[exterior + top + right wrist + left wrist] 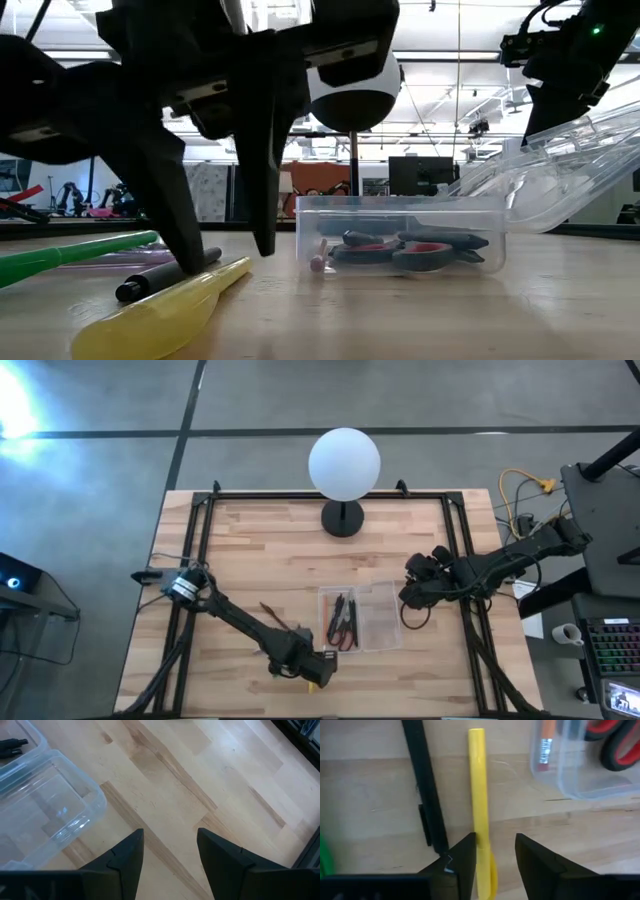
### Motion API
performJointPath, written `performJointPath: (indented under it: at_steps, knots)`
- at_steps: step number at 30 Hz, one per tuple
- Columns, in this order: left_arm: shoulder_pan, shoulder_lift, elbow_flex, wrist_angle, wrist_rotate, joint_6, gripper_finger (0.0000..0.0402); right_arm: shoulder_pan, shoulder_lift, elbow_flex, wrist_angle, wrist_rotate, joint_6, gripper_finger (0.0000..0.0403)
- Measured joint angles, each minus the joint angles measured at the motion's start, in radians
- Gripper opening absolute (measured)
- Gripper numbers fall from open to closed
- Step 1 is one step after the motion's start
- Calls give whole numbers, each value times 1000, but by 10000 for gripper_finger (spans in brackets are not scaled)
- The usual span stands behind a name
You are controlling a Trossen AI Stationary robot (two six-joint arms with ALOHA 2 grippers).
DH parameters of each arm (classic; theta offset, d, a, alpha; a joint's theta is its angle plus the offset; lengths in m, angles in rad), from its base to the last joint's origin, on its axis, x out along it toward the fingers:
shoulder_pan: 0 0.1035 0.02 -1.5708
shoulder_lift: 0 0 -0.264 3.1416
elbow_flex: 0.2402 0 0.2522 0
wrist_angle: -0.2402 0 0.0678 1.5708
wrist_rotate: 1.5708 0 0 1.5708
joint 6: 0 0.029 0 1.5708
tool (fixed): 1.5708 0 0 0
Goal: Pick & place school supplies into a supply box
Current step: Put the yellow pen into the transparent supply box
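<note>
The clear supply box [372,600] stands mid-table with its lid [560,165] open and leaning away to the right. In it lie red-handled scissors [615,742], dark pens [340,622] and an orange pencil [547,737]. A yellow pen [479,790], a black pen [426,790] and a green pen [70,256] lie on the wood near the box's near left corner. My left gripper [495,862] is open and low over the table, one finger on each side of the yellow pen's end. My right gripper [167,855] hangs open beside the lid [50,805]. My left gripper comes from above, pointing down, its fingers standing across the yellow pen's end [482,852]. One finger [462,862] is right beside the pen's side; I cannot tell whether it touches. The pen lies flat on the table.
A white globe lamp [344,464] on a black stand [343,518] sits at the table's far edge. Black frame rails [200,550] run along the table's left and right sides. A thin brown item [270,610] lies left of the box. Bare wood shows right of the lid.
</note>
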Motion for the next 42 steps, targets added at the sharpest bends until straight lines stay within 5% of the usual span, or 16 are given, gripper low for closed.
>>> performJointPath:
  at_steps: [13, 26, 37, 42]
  knots:
    - [3, 43, -4, -78, 74, 12, 22, 0, 0, 0, 3, 0, 0, 176]
    - [1, 44, 51, -114, 46, 17, 10, 0, 0, 0, 13, 0, 0, 176]
    - [2, 27, 390, -501, -81, 86, 9, 0, 0, 0, 21, 0, 0, 176]
    - [46, 18, 491, -482, -226, 130, 8, 0, 0, 0, 22, 0, 0, 176]
